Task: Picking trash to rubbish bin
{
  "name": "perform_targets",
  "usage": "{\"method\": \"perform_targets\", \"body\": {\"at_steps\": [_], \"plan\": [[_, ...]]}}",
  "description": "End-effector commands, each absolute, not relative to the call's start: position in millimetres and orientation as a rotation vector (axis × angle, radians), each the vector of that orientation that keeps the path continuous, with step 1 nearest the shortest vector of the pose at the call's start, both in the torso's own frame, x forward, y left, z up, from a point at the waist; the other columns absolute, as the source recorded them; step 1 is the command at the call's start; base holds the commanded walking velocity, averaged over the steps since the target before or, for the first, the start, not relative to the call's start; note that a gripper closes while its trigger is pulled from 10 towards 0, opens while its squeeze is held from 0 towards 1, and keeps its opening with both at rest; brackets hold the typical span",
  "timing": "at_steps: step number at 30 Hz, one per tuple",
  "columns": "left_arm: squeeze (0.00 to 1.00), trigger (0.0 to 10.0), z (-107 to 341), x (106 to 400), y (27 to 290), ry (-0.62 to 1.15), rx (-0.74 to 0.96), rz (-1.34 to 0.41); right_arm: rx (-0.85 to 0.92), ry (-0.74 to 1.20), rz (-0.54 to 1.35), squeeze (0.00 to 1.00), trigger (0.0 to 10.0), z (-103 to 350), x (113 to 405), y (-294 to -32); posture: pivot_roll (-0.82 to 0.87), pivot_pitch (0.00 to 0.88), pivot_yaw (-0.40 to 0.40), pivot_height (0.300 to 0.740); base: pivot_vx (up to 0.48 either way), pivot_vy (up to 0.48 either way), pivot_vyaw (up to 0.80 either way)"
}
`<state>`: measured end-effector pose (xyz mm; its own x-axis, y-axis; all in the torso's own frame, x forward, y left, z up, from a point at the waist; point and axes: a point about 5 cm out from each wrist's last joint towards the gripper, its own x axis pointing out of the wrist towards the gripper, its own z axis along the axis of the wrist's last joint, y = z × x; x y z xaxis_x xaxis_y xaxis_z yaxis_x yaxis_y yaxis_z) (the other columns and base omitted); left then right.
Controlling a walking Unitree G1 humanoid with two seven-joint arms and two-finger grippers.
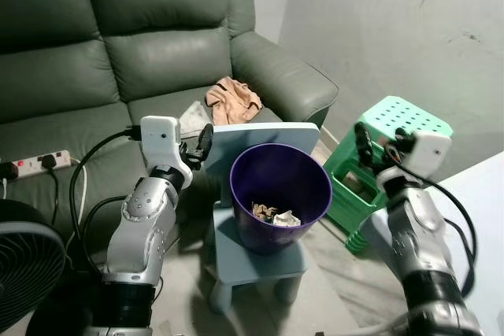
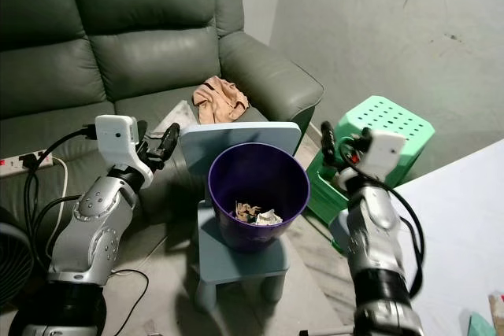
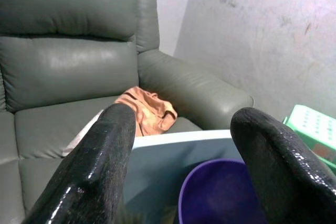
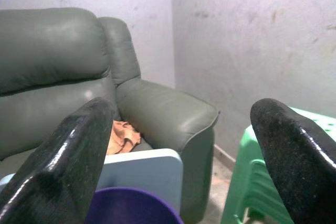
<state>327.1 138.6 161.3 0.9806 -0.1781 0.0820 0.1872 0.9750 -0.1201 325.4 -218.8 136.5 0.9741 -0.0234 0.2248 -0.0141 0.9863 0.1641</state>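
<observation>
**Purple bin upright on the small blue chair, both claws spread and empty**

Before us stands the purple rubbish bin [image 1: 279, 194], upright on the seat of a small light-blue chair [image 1: 264, 261], its round mouth opening straight up and its long axis vertical. It tapers toward the base, and its rim leans close against the chair's backrest. At the bottom of the bin we see a small heap of crumpled trash [image 1: 276, 215], pale and brownish scraps lying together; we cannot tell what each piece is.

Our left claw [image 1: 203, 145] is raised beside the chair's backrest, on the sofa side, its two black fingers [image 3: 100, 161] spread apart with nothing between them. Our right claw [image 1: 365, 145] is held up on the other side of the bin, in front of the green plastic stool [image 1: 398, 123], its fingers [image 4: 73, 156] likewise spread wide and empty.

Behind the chair is a grey-green sofa [image 1: 118, 45], and on its seat cushion lies a crumpled peach-coloured cloth [image 1: 233, 100] over something pale. A white power strip [image 1: 35, 164] rests on the sofa to our left, and part of a black fan [image 1: 24, 261] shows at the lower left edge.
</observation>
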Motion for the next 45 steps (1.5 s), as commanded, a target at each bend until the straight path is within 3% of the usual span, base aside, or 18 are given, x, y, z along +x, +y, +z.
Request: {"method": "perform_targets", "body": {"at_steps": [1, 6, 7, 14, 26, 45], "plan": [[0.00, 10.0, 160.9, 329.8, 138.5, -0.079, -0.131, -0.184, 0.135, -0.249, 0.001, 1.00, 10.0, 142.1, 318.9, -215.2, 0.01, 0.000, -0.088, 0.740, 0.000, 0.000, 0.00], [0.00, 10.0, 153.9, 330.6, 141.6, -0.069, -0.138, -0.176, 0.152, -0.236, 0.021, 1.00, 10.0, 136.8, 306.2, -203.2, 0.00, 0.000, -0.078, 0.740, 0.000, 0.000, 0.00], [0.00, 10.0, 152.2, 331.2, 142.6, -0.063, -0.139, -0.169, 0.163, -0.235, 0.028, 0.00, 10.0, 136.0, 304.4, -199.5, 0.00, 0.000, -0.076, 0.740, 0.000, 0.000, 0.00], [0.00, 10.0, 148.3, 338.0, 143.8, -0.068, -0.128, -0.169, 0.057, -0.170, -0.016, 0.00, 10.0, 126.0, 300.7, -187.8, -0.01, 0.000, -0.063, 0.740, 0.000, 0.000, 0.00], [0.00, 10.0, 140.0, 329.1, 132.7, -0.071, -0.147, -0.264, 0.029, -0.132, -0.014, 0.00, 10.0, 122.6, 289.2, -188.5, -0.02, 0.000, -0.047, 0.740, 0.000, 0.000, 0.00], [0.00, 10.0, 143.7, 334.7, 129.4, -0.090, -0.099, -0.295, -0.002, -0.082, -0.010, 0.00, 10.0, 121.1, 291.5, -181.1, -0.03, 0.000, -0.050, 0.740, 0.000, 0.000, -0.72]]}}
